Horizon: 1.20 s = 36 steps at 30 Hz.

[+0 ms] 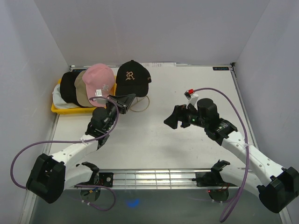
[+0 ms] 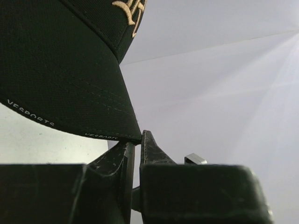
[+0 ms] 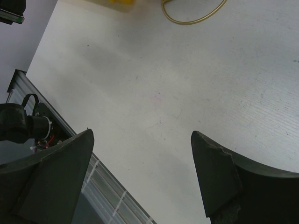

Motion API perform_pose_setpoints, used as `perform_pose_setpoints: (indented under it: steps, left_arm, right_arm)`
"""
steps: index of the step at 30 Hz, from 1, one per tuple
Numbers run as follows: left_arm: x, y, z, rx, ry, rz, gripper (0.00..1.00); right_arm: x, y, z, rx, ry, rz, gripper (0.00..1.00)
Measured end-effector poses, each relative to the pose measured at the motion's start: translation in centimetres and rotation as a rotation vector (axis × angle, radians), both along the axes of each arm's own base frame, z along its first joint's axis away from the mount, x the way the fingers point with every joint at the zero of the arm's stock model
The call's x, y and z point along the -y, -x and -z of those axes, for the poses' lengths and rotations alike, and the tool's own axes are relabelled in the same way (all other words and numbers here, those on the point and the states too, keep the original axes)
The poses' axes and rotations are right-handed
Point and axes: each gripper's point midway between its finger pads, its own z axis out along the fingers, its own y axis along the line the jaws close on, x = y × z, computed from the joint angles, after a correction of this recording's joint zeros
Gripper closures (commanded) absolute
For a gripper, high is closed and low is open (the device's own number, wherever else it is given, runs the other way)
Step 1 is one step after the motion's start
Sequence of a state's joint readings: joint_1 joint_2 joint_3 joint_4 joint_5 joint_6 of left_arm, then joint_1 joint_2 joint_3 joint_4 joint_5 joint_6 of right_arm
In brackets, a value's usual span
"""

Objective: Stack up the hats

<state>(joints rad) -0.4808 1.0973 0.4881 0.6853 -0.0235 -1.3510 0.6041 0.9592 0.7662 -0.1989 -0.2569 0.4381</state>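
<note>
Left end effector (image 2: 138,140) pinches the black cap (image 2: 70,70) by its brim edge; right end effector (image 3: 142,137) gapes empty.

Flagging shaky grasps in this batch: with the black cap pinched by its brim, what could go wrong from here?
1. The left claw holds the black cap only by the brim's very edge; it may slip when lifted.
2. The cap seems to sit on the wire stand, which could get dragged along.
3. The pile in the tray leans, so another cap might slide off.
</note>
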Motion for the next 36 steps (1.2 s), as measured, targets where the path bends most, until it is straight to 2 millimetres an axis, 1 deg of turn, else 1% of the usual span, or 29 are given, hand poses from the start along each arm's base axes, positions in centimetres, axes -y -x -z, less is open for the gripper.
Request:
perform_pose_setpoints:
  steps: [7, 10, 18, 24, 31, 36]
  left_arm:
    - [1.1, 0.1, 1.8, -0.026, -0.03, 0.022, 1.0]
    - [1.3, 0.2, 2.3, -0.028, -0.037, 0.024, 1.0]
    - [1.2, 0.9, 4.5, -0.056, -0.06, 0.019, 1.0]
    - [1.3, 1.1, 5.3, -0.069, -0.061, 0.016, 1.0]
    - [1.0, 1.8, 7.1, -0.101, -0.062, 0.008, 1.0]
    - [1.0, 2.0, 7.6, -0.114, -0.06, 0.009, 1.0]
  right_arm:
    - [0.1, 0.1, 0.7, -0.006, 0.004, 0.0, 0.1]
    - [0.1, 0.1, 1.0, -0.011, 0.009, 0.002, 0.1]
    - [0.2, 0.2, 1.8, -0.021, 0.017, 0.004, 0.1]
    - [0.2, 0.1, 2.1, -0.022, 0.017, 0.005, 0.1]
    - [0.2, 0.1, 2.3, -0.02, 0.016, 0.004, 0.1]
    - [0.3, 0.3, 3.1, -0.034, 0.023, 0.005, 0.1]
